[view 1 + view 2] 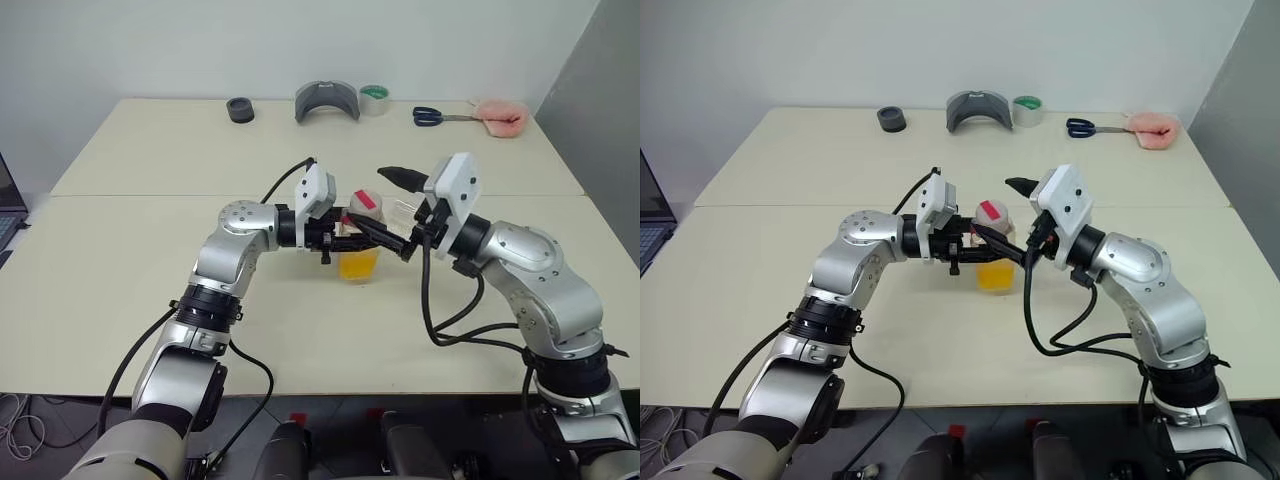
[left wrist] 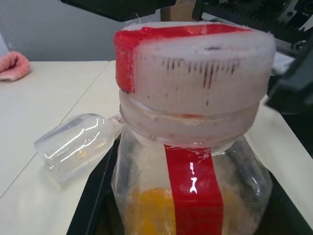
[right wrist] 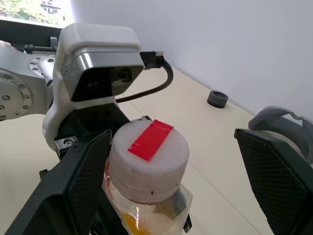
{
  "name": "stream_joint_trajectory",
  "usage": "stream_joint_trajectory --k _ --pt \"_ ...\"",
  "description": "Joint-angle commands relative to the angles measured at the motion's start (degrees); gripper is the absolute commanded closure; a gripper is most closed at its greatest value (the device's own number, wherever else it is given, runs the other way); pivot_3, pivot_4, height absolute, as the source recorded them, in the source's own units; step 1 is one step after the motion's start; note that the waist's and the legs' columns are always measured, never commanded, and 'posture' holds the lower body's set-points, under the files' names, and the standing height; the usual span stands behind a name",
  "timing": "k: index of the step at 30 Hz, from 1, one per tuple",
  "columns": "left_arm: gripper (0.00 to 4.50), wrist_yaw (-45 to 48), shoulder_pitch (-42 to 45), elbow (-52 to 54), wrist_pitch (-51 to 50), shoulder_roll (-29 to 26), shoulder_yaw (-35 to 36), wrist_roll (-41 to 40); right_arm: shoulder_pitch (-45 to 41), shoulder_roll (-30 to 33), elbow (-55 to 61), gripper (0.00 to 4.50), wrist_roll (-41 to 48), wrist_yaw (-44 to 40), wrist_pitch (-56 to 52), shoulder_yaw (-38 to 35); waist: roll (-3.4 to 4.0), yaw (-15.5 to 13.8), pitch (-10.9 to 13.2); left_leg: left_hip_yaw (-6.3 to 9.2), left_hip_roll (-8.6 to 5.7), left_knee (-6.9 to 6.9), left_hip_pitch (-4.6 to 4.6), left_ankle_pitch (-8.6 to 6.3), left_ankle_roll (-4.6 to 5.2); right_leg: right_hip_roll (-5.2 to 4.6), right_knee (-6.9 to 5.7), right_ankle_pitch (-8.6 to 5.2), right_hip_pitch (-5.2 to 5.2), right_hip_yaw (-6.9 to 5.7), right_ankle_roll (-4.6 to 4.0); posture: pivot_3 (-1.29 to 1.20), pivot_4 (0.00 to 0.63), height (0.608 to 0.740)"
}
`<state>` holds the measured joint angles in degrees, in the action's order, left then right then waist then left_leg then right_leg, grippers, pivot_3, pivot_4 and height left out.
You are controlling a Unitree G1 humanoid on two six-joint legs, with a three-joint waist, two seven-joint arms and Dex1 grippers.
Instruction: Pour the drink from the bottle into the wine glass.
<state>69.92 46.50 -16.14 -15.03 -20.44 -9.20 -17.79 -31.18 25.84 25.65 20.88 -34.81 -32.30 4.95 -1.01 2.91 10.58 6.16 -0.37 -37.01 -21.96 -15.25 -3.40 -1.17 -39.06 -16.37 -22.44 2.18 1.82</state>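
The bottle (image 1: 360, 255) is held upright in the air over mid-table, clear plastic with a red strip label and a whitish cap (image 3: 149, 159) crossed by red tape. The orange drink (image 2: 151, 210) fills its lower part. My left gripper (image 1: 348, 240) is shut on the bottle's body from the left. My right gripper (image 3: 178, 176) is open at cap height. Its fingers (image 3: 85, 181) stand on either side of the cap, which sits close to one of them. The wine glass (image 2: 73, 147) lies on its side on the table to the right of the bottle; its stem is hidden.
Along the table's far edge sit a black roll (image 1: 240, 110), a grey curved piece (image 1: 327, 100), a green-rimmed tape roll (image 1: 374, 98), blue-handled scissors (image 1: 430, 116) and a pink cloth (image 1: 500, 118). A laptop (image 1: 8, 205) shows at the left border.
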Motion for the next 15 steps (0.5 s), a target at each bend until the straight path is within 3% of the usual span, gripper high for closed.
stream_joint_trajectory --k 1,15 --pt "2.71 0.28 1.22 1.6 0.96 -0.29 1.14 -0.88 -0.13 0.35 0.96 0.22 0.34 0.77 0.53 -2.18 0.0 0.0 0.0 0.0 0.0 0.0 0.0 0.0 0.0 0.0 0.0 0.0 0.0 0.0 0.0 0.0 0.15 0.74" --pt "2.71 0.43 1.14 1.55 0.99 -0.46 1.06 -0.86 0.98 1.3 2.53 0.22 2.13 1.24 -1.48 -4.24 0.0 0.0 0.0 0.0 0.0 0.0 0.0 0.0 0.0 0.0 0.0 0.0 0.0 0.0 0.0 0.0 0.15 0.74"
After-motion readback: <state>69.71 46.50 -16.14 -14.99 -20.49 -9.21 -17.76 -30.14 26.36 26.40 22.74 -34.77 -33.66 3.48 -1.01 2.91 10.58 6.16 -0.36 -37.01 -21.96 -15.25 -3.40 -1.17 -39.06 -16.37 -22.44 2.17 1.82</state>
